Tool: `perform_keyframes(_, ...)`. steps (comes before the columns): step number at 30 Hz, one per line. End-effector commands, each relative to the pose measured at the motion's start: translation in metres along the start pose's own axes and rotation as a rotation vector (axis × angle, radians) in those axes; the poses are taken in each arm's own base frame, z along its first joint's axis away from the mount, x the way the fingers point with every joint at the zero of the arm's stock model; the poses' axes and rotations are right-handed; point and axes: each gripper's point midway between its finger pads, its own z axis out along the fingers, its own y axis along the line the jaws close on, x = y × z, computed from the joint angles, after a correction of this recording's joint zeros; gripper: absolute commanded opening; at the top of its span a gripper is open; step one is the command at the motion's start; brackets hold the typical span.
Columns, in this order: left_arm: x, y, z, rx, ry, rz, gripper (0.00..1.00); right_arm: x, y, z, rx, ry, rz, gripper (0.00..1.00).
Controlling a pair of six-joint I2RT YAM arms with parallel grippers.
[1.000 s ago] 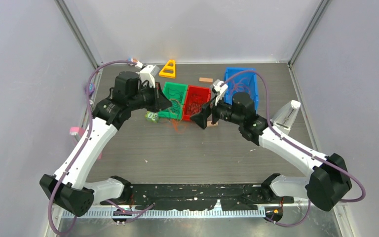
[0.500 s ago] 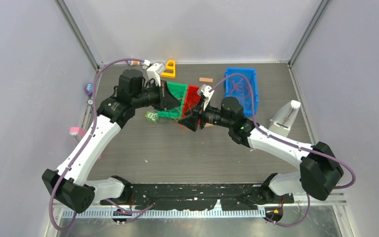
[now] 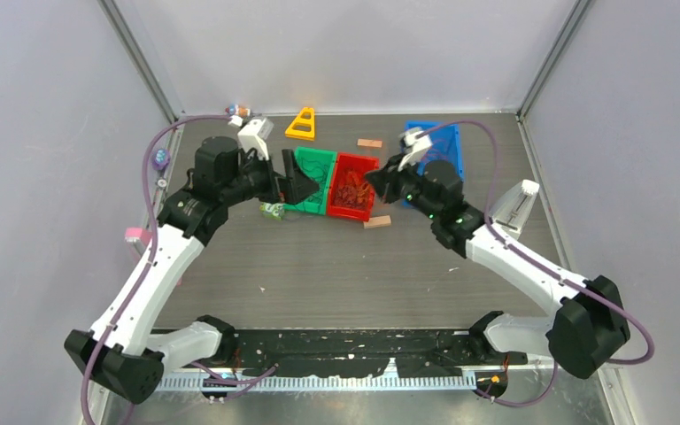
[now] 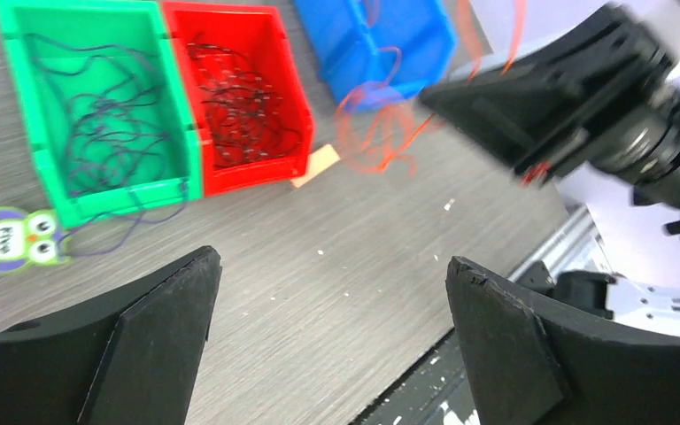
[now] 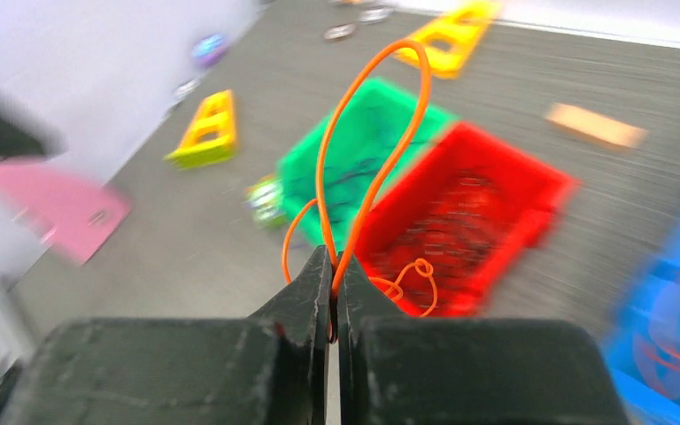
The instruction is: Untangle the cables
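My right gripper (image 5: 332, 262) is shut on a thin orange cable (image 5: 374, 146) that loops up from its tips and trails down toward the red bin (image 5: 496, 190). In the top view that gripper (image 3: 373, 177) hangs over the red bin's (image 3: 359, 163) right rim. From the left wrist, the same orange cable (image 4: 377, 135) dangles in a loose clump under the right gripper (image 4: 460, 99). My left gripper (image 4: 329, 264) stands wide open with nothing between its fingers, above the green bin. Dark cables lie in the green bin (image 4: 31, 133) and the red bin (image 4: 294, 97).
A blue bin (image 3: 447, 152) with orange strands stands right of the red one. A green owl toy (image 3: 273, 210), wooden blocks (image 3: 377, 221) (image 3: 369, 142), a yellow triangle (image 3: 302, 124) and a white holder (image 3: 513, 208) lie around. Walls enclose three sides.
The left gripper opened and stayed about where it was. The right gripper shut on the orange cable and lifted it up and back-right, from in front of the bins to over the red bin.
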Motion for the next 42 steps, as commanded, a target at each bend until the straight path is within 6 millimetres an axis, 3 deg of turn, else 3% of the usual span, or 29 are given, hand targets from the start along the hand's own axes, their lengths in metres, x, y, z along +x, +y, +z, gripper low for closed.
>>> perform_keyframes(1, -0.007, 0.023, -0.018, -0.102, -0.092, -0.002, 1.0, -0.045, -0.097, -0.027, 0.38, -0.088, 0.115, 0.05)
perform_keyframes(6, 0.002, 0.031, -0.02, -0.118, -0.105, 0.006, 1.0, -0.072, -0.191, -0.047, 0.717, -0.105, 0.116, 0.05)
perform_keyframes(7, 0.004, 0.032, -0.019, -0.118, -0.101, 0.003, 1.0, -0.061, -0.209, -0.043, 0.77, -0.071, 0.119, 0.05)
perform_keyframes(8, 0.006, 0.033, -0.019, -0.119, -0.1, 0.003, 1.0, -0.066, -0.227, -0.041, 0.818, -0.072, 0.12, 0.05)
perform_keyframes(13, 0.013, 0.038, -0.02, -0.14, -0.091, 0.01, 1.0, -0.047, -0.278, -0.012, 0.916, 0.044, 0.114, 0.08)
perform_keyframes(14, 0.014, 0.041, -0.02, -0.151, -0.089, 0.011, 1.0, -0.044, -0.289, 0.0, 0.926, 0.069, 0.115, 0.19)
perform_keyframes(15, 0.016, 0.044, -0.021, -0.167, -0.084, 0.011, 0.99, -0.033, -0.294, -0.002, 0.949, 0.132, 0.128, 0.57)
perform_keyframes(16, 0.017, 0.047, -0.022, -0.18, -0.082, 0.014, 1.0, -0.038, -0.299, 0.005, 0.963, 0.135, 0.135, 0.71)
perform_keyframes(17, 0.018, 0.052, -0.023, -0.206, -0.08, 0.016, 1.0, -0.032, -0.3, 0.001, 0.98, 0.178, 0.141, 0.88)
perform_keyframes(19, 0.02, 0.061, -0.027, -0.259, -0.082, 0.015, 1.0, -0.043, -0.296, -0.003, 0.977, 0.148, 0.136, 0.98)
perform_keyframes(21, 0.022, 0.069, -0.03, -0.297, -0.096, 0.019, 1.0, -0.043, -0.286, -0.012, 0.955, 0.133, 0.124, 0.99)
perform_keyframes(22, 0.022, 0.071, -0.031, -0.308, -0.106, 0.021, 0.99, -0.056, -0.278, -0.019, 0.943, 0.099, 0.117, 0.99)
perform_keyframes(23, 0.023, 0.073, -0.032, -0.317, -0.113, 0.022, 0.99, -0.052, -0.275, -0.024, 0.936, 0.109, 0.114, 0.98)
perform_keyframes(24, 0.023, 0.074, -0.032, -0.315, -0.125, 0.022, 0.99, -0.063, -0.267, -0.03, 0.921, 0.08, 0.112, 0.98)
perform_keyframes(28, 0.027, 0.076, -0.03, -0.288, -0.186, 0.046, 0.99, -0.067, -0.233, -0.039, 0.761, 0.018, 0.103, 0.98)
perform_keyframes(31, 0.03, 0.078, -0.031, -0.276, -0.243, 0.065, 0.99, -0.054, -0.208, -0.053, 0.656, -0.02, 0.098, 0.97)
perform_keyframes(32, 0.035, 0.082, -0.03, -0.28, -0.247, 0.076, 0.99, -0.061, -0.204, -0.054, 0.639, -0.063, 0.08, 0.97)
perform_keyframes(36, 0.042, 0.107, -0.039, -0.383, -0.319, 0.129, 0.99, -0.047, -0.202, -0.086, 0.684, -0.111, 0.007, 0.97)
perform_keyframes(37, 0.043, 0.112, -0.041, -0.404, -0.345, 0.148, 0.99, -0.034, -0.197, -0.095, 0.668, -0.105, -0.018, 0.97)
perform_keyframes(38, 0.044, 0.118, -0.045, -0.428, -0.368, 0.162, 0.99, -0.036, -0.194, -0.097, 0.645, -0.135, -0.066, 0.96)
perform_keyframes(42, 0.053, 0.14, -0.053, -0.509, -0.461, 0.152, 0.99, 0.005, -0.187, -0.131, 0.651, -0.189, -0.132, 0.95)
